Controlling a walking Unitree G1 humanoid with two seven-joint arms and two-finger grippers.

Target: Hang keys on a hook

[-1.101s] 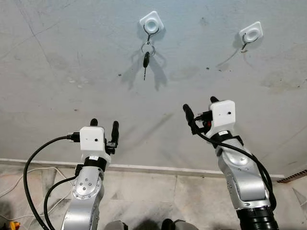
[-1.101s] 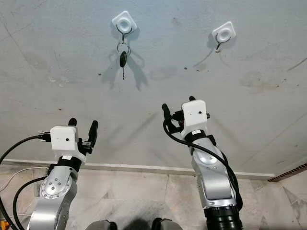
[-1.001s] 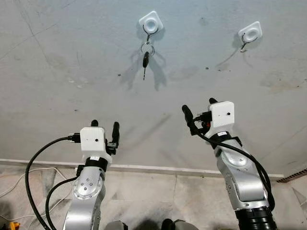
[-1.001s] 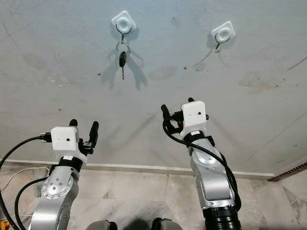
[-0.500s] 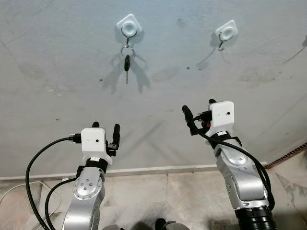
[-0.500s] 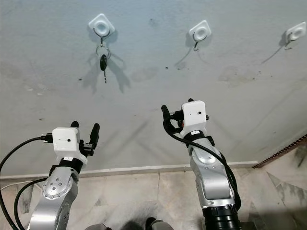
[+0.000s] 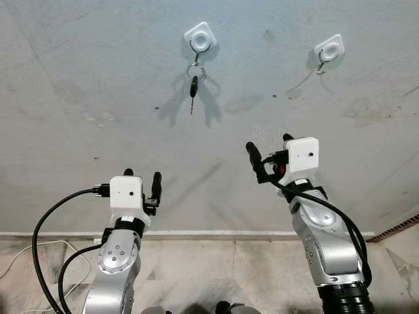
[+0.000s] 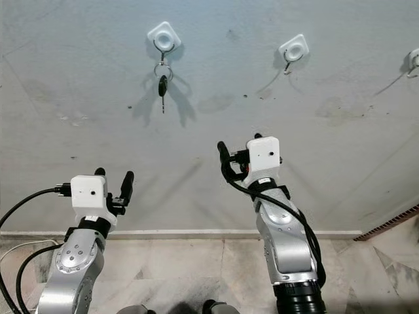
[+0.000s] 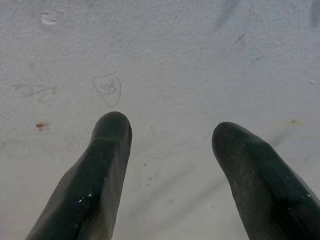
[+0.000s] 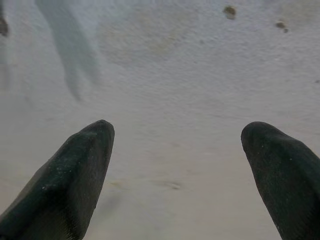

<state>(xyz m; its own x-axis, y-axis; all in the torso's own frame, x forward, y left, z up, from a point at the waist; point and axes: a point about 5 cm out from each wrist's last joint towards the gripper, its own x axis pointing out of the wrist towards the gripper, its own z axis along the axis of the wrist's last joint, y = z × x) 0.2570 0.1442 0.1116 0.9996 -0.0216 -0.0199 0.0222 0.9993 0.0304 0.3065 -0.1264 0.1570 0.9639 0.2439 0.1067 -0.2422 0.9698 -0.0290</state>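
Keys [image 7: 192,84] already hung on left hook [image 7: 199,40]. Left gripper [image 7: 140,176] and right gripper [image 7: 268,146] spread wide, empty, well below. Looked finished; next, just back off.

Quick headcount at the wall

Three white hooks up there: one on the left [image 8: 163,37], one in the middle [image 8: 293,49], and a third [image 8: 414,60] just poking in at the right edge. One key [image 7: 193,87] total, dangling off one ring [image 7: 196,70] on the left hook. Two silver arms, so two grippers, the left gripper [image 7: 142,179] and the right gripper [image 7: 270,146], each with two black fingers [image 9: 107,165], four in all.
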